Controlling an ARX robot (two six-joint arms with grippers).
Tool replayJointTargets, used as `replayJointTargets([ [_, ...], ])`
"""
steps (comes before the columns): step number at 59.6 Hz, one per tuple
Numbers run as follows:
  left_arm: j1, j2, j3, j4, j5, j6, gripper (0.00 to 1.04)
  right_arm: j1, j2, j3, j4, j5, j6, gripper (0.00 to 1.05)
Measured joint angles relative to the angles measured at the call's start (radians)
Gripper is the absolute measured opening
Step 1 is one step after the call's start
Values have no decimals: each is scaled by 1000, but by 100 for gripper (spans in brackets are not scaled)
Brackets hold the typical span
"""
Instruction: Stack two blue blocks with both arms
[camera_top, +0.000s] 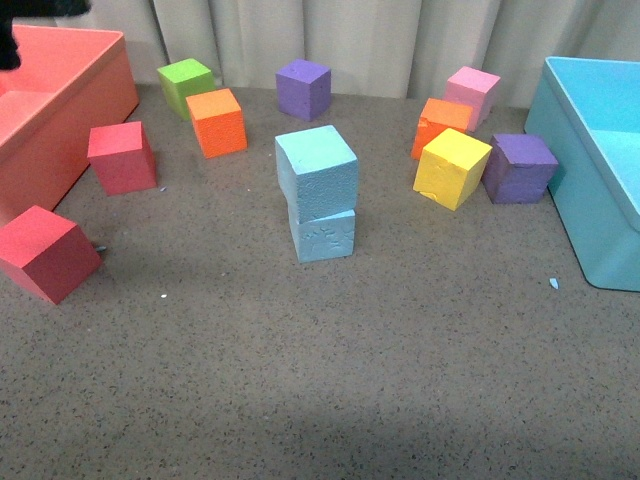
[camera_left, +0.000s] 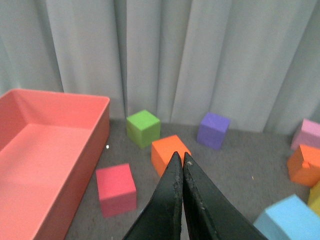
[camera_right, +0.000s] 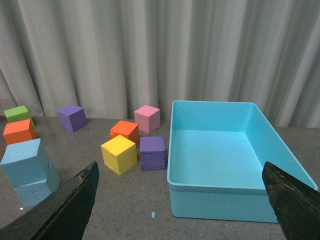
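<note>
Two sky-blue blocks stand stacked in the middle of the table: the upper blue block (camera_top: 316, 169) sits slightly skewed on the lower blue block (camera_top: 324, 236). In the right wrist view the stack shows as upper block (camera_right: 24, 162) on lower block (camera_right: 37, 187); a corner of one blue block (camera_left: 289, 220) shows in the left wrist view. My left gripper (camera_left: 179, 156) is shut and empty, raised above the orange cube (camera_left: 169, 153). Well clear of the stack, my right gripper (camera_right: 180, 172) hangs open with nothing between its fingers, facing the turquoise bin. Only my left gripper shows in the front view.
A red bin (camera_top: 60, 110) stands at the left, a turquoise bin (camera_top: 590, 190) at the right. Red cubes (camera_top: 121, 157) (camera_top: 46, 252), a green cube (camera_top: 185, 84), orange cubes (camera_top: 216, 122) (camera_top: 440, 122), purple cubes (camera_top: 303, 88) (camera_top: 519, 167), a pink cube (camera_top: 471, 92) and a yellow cube (camera_top: 452, 167) surround the stack.
</note>
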Motion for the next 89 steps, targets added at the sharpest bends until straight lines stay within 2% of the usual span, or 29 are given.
replayJointTargets([
  [7, 38, -57, -106, 58, 39, 4, 4, 0, 0, 0, 0, 0, 0, 95],
  [18, 92, -187, -214, 29, 82, 8, 4, 0, 0, 0, 0, 0, 0, 95],
  [40, 161, -490, -345, -146, 154, 11, 4, 0, 0, 0, 0, 0, 0, 95],
  [42, 192, -525, -354, -172, 203, 11, 4, 0, 0, 0, 0, 0, 0, 95],
  [48, 235, -607, -372, -235, 226, 11, 4, 0, 0, 0, 0, 0, 0, 95],
  [89, 240, -1097, -396, -668, 232, 11, 4, 0, 0, 0, 0, 0, 0, 95],
])
